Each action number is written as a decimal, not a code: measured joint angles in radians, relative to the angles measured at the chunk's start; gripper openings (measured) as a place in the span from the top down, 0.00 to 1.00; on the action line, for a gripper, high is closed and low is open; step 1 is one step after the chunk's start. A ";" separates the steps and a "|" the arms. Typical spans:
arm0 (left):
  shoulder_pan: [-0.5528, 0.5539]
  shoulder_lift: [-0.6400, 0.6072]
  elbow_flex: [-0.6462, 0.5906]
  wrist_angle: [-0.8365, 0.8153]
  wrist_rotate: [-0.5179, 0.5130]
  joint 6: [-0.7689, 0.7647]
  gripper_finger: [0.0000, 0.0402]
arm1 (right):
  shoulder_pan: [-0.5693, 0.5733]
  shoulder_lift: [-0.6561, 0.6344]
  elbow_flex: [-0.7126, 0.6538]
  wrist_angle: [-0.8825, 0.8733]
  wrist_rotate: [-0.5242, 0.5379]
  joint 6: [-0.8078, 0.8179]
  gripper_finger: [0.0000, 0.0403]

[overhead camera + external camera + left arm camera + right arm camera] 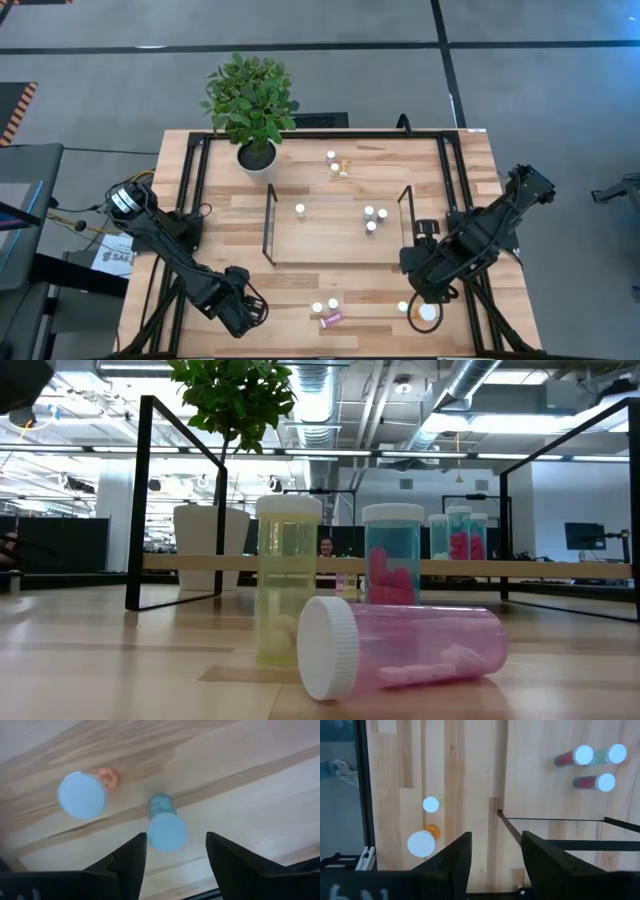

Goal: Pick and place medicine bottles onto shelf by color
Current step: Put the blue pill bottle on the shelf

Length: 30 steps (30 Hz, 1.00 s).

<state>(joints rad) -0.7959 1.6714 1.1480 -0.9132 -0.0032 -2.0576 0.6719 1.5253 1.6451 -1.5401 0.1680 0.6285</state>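
My left gripper [245,312] is open near the table's front left. In the left wrist view [175,840] its fingers stand on either side of an upright teal bottle [162,822] without touching it. An orange bottle [85,794] stands beside it. The arm hides both bottles in the high view. My right gripper [424,285] is open and empty by the near right corner of the shelf [335,245]; it also shows in the right wrist view [495,840]. The shelf holds a yellow bottle [299,209] and three pink and teal bottles [374,218], all standing upright.
A yellow bottle [285,580] and a teal bottle [392,555] stand at the front, and a pink one [400,645] lies on its side. A wide white-orange bottle [428,313] and a small one [403,307] stand near my right gripper. Two bottles [333,162] and a plant pot [256,155] stand at the back.
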 joint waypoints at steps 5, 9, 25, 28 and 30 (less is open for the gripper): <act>0.000 0.000 -0.034 0.016 0.001 -0.029 0.52 | 0.000 0.000 0.000 0.000 0.000 0.000 0.53; 0.008 0.000 -0.038 0.015 -0.005 -0.030 0.52 | 0.000 0.000 0.000 0.001 0.000 0.000 0.53; 0.033 0.000 -0.038 0.015 0.018 0.009 0.60 | -0.007 0.000 0.000 -0.004 -0.008 -0.008 0.54; 0.033 0.000 -0.038 0.015 0.019 0.007 0.65 | -0.007 0.000 0.000 -0.004 -0.008 -0.008 0.54; 0.033 0.000 -0.038 0.015 0.023 0.007 0.68 | -0.007 0.000 0.000 -0.004 -0.008 -0.008 0.54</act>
<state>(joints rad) -0.7628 1.6714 1.1095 -0.8982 0.0200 -2.0506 0.6651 1.5253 1.6455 -1.5440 0.1596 0.6203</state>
